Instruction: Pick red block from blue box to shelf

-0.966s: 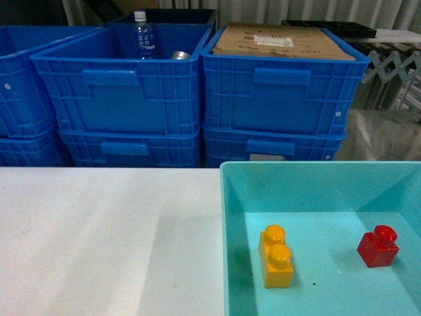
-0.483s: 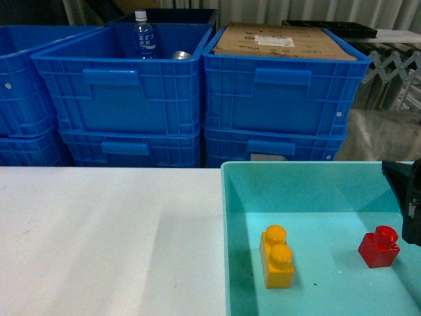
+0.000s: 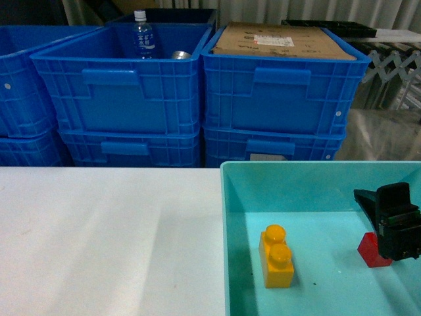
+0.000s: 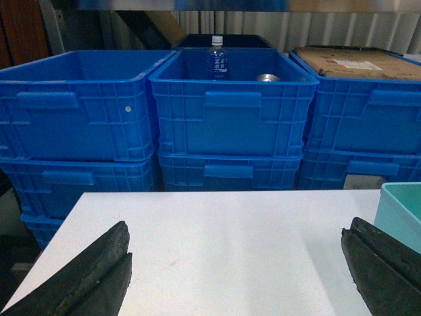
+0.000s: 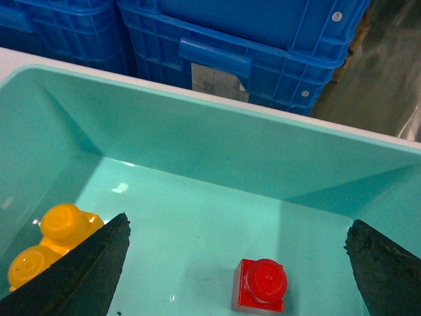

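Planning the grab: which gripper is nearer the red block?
Right. The right gripper hangs open above and short of the red block; the left gripper sits over the white table.

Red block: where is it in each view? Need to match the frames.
Head: red block at lower right, on the blue box floor, partly hidden behind the right hand.
Left wrist: not in it; only a corner of the blue box shows at the right edge.
Right wrist: bottom centre, between the open fingers.
Shared landmark: the orange-yellow brick, to the block's left in head and right wrist views.
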You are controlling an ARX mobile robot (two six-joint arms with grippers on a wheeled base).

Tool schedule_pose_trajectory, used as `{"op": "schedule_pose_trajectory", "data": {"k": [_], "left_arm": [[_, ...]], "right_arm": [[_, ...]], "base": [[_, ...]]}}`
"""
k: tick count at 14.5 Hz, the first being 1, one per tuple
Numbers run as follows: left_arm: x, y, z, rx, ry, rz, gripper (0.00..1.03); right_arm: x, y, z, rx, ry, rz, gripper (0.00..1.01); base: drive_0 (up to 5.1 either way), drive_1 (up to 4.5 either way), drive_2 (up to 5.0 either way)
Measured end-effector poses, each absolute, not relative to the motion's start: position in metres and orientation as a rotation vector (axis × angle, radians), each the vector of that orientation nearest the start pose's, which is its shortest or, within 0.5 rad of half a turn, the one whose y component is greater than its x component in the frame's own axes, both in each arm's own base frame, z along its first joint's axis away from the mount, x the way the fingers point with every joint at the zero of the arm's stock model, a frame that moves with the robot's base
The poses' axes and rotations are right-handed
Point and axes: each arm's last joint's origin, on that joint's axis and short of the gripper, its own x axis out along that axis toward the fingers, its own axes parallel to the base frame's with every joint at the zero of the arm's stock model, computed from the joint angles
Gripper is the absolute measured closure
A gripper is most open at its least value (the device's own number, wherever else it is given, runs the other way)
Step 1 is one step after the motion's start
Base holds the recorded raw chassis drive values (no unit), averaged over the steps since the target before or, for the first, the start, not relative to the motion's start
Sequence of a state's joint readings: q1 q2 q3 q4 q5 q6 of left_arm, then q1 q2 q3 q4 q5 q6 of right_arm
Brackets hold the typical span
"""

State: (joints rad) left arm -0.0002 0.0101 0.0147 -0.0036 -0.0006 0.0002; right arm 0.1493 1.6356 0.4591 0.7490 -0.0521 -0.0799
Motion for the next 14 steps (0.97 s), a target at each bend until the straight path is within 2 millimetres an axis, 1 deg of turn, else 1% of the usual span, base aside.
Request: {"op": "schedule_pose_trajectory", "data": {"k": [2,4,5,6,8,9,10,12,14], "left_arm": [[0.097,0.0,0.167,0.0,-0.001,0.0,0.05],[0.097,0.0,0.167,0.0,-0.001,0.0,0.05],[0.097,0.0,0.167,0.0,-0.001,0.0,0.05],[0.097,0.0,0.167,0.0,-0.001,0.0,0.05],[0.097,0.0,0.167,0.0,-0.001,0.0,0.05],[0.097,0.0,0.167,0.0,-0.001,0.0,0.05],[0.097,0.0,0.167,0.0,-0.001,0.0,0.05],[0.097,0.0,0.167,0.0,-0.001,0.0,0.05],[0.097,0.0,0.167,0.0,-0.001,0.0,0.05]], "right_arm": [[0.284,0.047,0.123,-0.116,0.428,0.204,0.03],[0.304,0.05,0.12,-0.124,0.44,0.188,0.03],[0.311,0.051,0.114,-0.128,0.447,0.174,0.03],[0.314,0.049,0.102,-0.132,0.475,0.155,0.03],[0.315,0.044,0.082,-0.135,0.512,0.126,0.03],[0.316,0.044,0.078,-0.14,0.484,0.107,0.03],[0.315,0.048,0.079,-0.156,0.425,0.103,0.03],[0.311,0.053,0.089,-0.18,0.325,0.102,0.03],[0.311,0.053,0.09,-0.193,0.322,0.103,0.03]], "base": [[0.0,0.0,0.0],[0.0,0.0,0.0],[0.0,0.0,0.0],[0.0,0.0,0.0],[0.0,0.0,0.0],[0.0,0.0,0.0],[0.0,0.0,0.0],[0.0,0.0,0.0],[0.0,0.0,0.0]]}}
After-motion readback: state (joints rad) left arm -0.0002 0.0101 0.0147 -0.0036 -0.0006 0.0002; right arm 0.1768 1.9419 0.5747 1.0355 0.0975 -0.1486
